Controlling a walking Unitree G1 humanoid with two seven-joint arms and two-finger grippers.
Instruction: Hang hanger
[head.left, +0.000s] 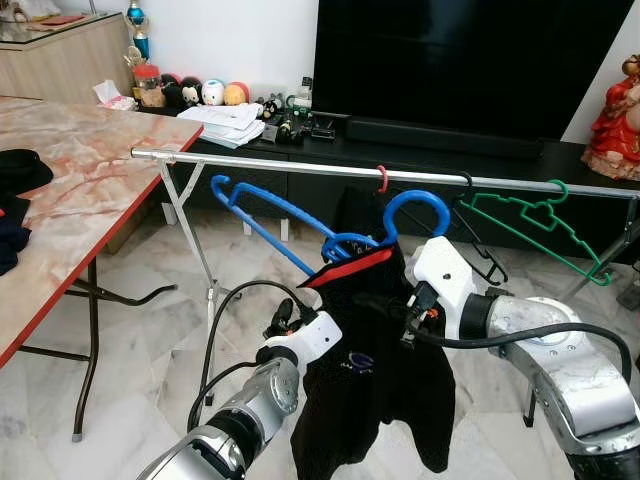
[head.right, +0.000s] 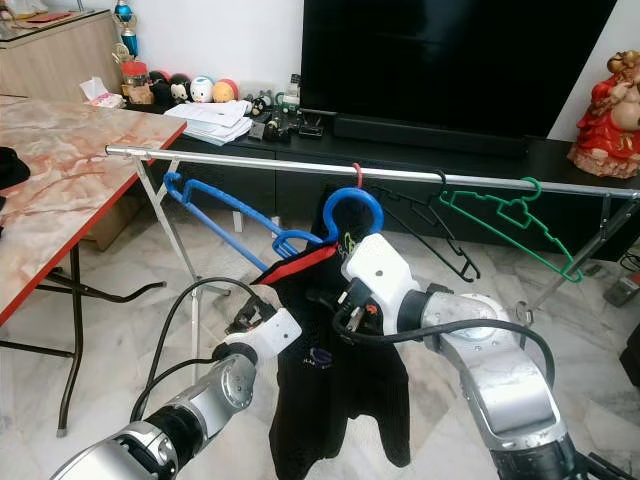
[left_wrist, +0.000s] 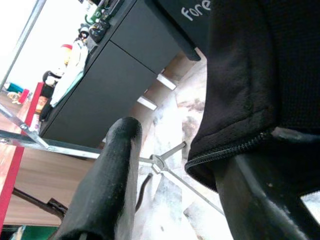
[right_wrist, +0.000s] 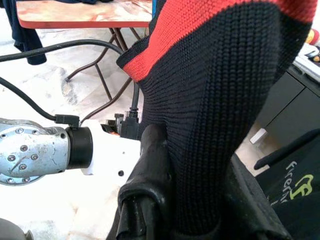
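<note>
A blue hanger (head.left: 270, 210) carries a black garment (head.left: 370, 400) with a red collar (right_wrist: 200, 30). Its hook (head.left: 415, 205) sits just under the silver rail (head.left: 280, 163), not over it as far as I can tell. My right gripper (right_wrist: 200, 200) is shut on the garment just below the collar, holding hanger and cloth up. Lower down on the garment's left side is my left gripper (left_wrist: 185, 200). It is open, with the zipped hem (left_wrist: 225, 150) lying against one finger (left_wrist: 260, 200). The other finger (left_wrist: 110, 190) stands apart from the cloth.
On the rail to the right hang a small red hook (head.left: 382, 180), a black hanger (head.left: 480, 245) and a green hanger (head.left: 540, 225). A marble-topped table (head.left: 90, 170) stands at left. Behind the rail is a dark TV console (head.left: 450, 150).
</note>
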